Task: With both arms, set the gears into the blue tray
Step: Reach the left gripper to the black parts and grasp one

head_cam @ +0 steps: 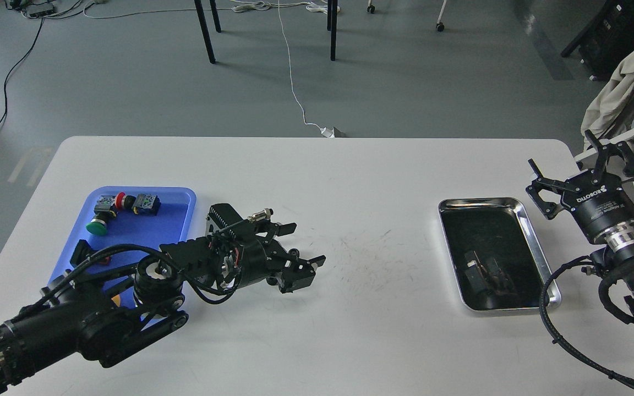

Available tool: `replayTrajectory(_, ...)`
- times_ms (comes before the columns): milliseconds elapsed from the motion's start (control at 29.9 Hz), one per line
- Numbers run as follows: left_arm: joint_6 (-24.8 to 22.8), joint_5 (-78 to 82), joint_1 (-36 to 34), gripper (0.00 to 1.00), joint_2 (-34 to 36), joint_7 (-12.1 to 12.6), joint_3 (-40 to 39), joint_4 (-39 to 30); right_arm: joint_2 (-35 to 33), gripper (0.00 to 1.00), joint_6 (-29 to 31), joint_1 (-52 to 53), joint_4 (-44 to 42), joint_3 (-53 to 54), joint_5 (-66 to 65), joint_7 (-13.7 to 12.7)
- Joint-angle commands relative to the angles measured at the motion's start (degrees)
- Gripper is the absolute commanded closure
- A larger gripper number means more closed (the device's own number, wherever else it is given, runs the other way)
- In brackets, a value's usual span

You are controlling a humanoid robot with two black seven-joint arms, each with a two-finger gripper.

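Reaching low over the counter (350,181) at frame centre-left, the left claw (301,267) spreads its fingers over the gears' spot; gears partly in view. Next: close, carry left to the blue tray (185,212). Right claw (581,168) idles apart.

White table (350,341) bearing blue tray (182,212), silver tray (529,231), two gears (294,252).
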Motion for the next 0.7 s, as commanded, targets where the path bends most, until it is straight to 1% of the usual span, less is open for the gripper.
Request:
replayTrajectory(0, 1.3, 0.0, 0.1, 0.08, -0.1, -0.2, 0.6, 2.7, -0.1, 0.03, 0.0, 0.0, -0.1, -0.3, 0.0, 0.0)
replayTrajectory(100, 3.1, 0.0, 0.2, 0.14, -0.4, -0.3, 1.8, 5.2, -0.5, 0.03, 0.0, 0.0, -0.2, -0.3, 0.0, 0.0)
replayTrajectory(167, 3.9, 0.0, 0.2, 0.14, -1.0, -0.4, 2.0, 6.5, -0.7, 0.03, 0.0, 0.0, -0.2, -0.3, 0.0, 0.0)
replayTrajectory(267, 3.9, 0.0, 0.5, 0.16, -1.3, -0.5, 2.1, 7.7, -0.7, 0.03, 0.0, 0.0, -0.2, -0.2, 0.0, 0.0)
replayTrajectory(368, 3.9, 0.0, 0.5, 0.21, -1.3, -0.5, 2.2, 7.8, -0.7, 0.03, 0.0, 0.0, -0.2, -0.2, 0.0, 0.0)
replayTrajectory(434, 3.9, 0.0, 0.5, 0.25, -1.3, -0.5, 2.4, 7.8, -0.7, 0.03, 0.0, 0.0, -0.2, -0.3, 0.0, 0.0)
replayTrajectory(668, 3.9, 0.0, 1.4, 0.48, -1.2, -0.5, 2.5, 7.8, -0.6, 0.03, 0.0, 0.0, -0.2, -0.3, 0.0, 0.0)
